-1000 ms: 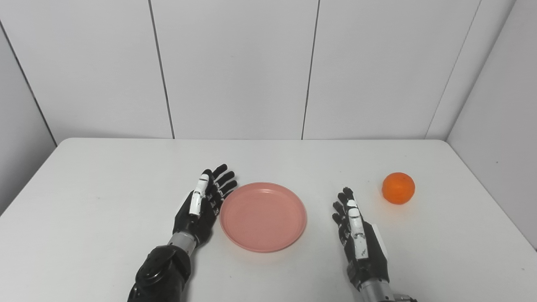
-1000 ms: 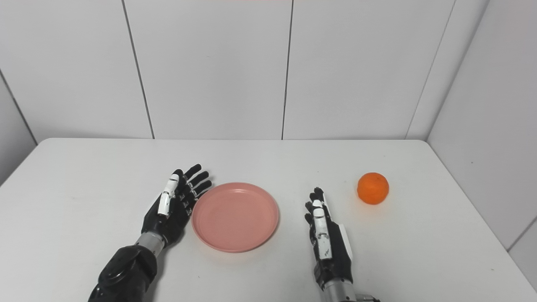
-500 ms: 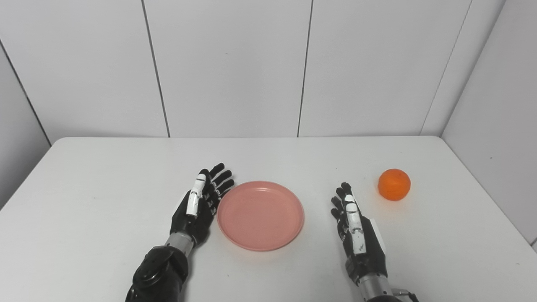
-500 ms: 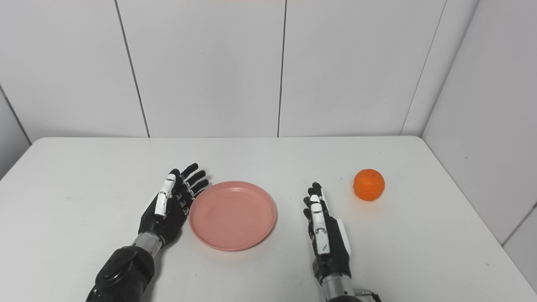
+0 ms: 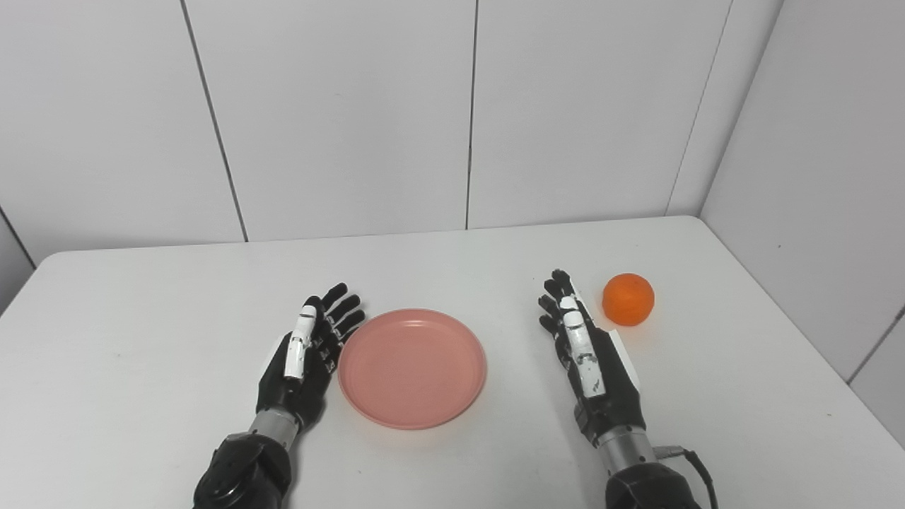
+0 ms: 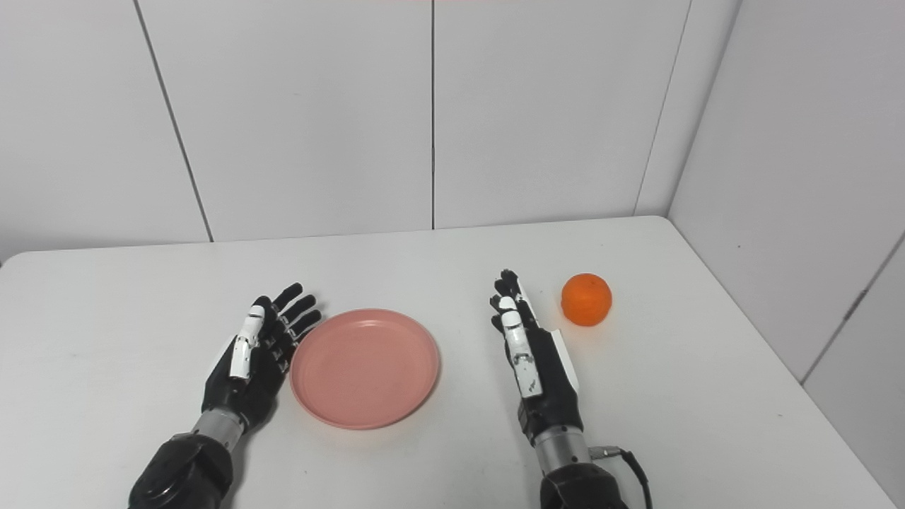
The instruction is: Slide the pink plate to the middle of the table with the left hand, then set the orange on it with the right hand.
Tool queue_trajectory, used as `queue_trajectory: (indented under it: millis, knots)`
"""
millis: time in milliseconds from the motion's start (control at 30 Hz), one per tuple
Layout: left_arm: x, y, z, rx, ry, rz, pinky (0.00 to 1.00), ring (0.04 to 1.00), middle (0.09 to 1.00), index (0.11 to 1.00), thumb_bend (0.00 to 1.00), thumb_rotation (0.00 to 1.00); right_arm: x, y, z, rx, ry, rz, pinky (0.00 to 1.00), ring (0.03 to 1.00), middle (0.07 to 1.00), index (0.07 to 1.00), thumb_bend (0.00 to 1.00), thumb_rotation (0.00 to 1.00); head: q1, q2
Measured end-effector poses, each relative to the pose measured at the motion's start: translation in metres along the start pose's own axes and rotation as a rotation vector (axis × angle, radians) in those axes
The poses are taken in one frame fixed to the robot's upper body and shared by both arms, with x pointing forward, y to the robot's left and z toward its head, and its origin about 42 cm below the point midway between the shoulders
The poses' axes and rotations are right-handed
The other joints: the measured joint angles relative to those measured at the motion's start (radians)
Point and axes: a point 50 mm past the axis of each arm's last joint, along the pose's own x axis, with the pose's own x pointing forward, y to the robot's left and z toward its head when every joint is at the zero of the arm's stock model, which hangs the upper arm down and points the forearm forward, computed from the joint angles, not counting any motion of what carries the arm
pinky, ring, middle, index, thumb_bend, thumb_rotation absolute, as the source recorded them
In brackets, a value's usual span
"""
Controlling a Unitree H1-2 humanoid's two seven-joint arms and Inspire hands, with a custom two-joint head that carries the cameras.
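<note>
- Two hands over the white table [image 5: 141, 396], neither holding anything.
- Left hand [image 5: 304, 357], lower left of centre: fingers spread and straight, palm side against the left rim of the pink plate [image 5: 412, 367]. Touching or just beside; cannot tell which.
- Pink plate lies flat, just below frame centre, nothing on it. Round, so no long axis and no facing direction; hollow side up.
- Right hand [image 5: 590, 353], lower right of centre: fingers extended and apart, set edge-on, tips pointing up and slightly left.
- Orange [image 5: 628, 299] sits on the table right of centre, just to the right of the right hand's fingers, apart from them, well clear of the plate. Near-spherical; no axis worth noting.
- Judgement: plate looks about mid-table, so the slide step is at or near its end; the orange step is in hand, at the reach stage.
- Next move calls for the right hand to go further toward the upper right, get its fingers round the orange and close, then lift and carry it leftward over the plate. The fruit may roll if nudged.
</note>
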Motion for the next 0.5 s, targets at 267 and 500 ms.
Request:
queue_trajectory:
  millis: [267, 500]
  knots:
    - [-0.003, -0.001, -0.001, -0.002, -0.005, -0.005, 0.92, 0.893, 0.892, 0.874, 0.32, 1.00, 0.017, -0.016, 0.018, -0.084, -0.056, -0.016, 0.92, 0.908, 0.923, 0.913, 0.35, 0.91, -0.046, -0.026]
    - [-0.004, 0.001, -0.002, -0.004, -0.005, -0.003, 0.91, 0.897, 0.899, 0.878, 0.33, 1.00, 0.026, -0.021, 0.039, -0.203, -0.131, -0.048, 0.93, 0.921, 0.920, 0.921, 0.50, 0.84, -0.087, -0.046]
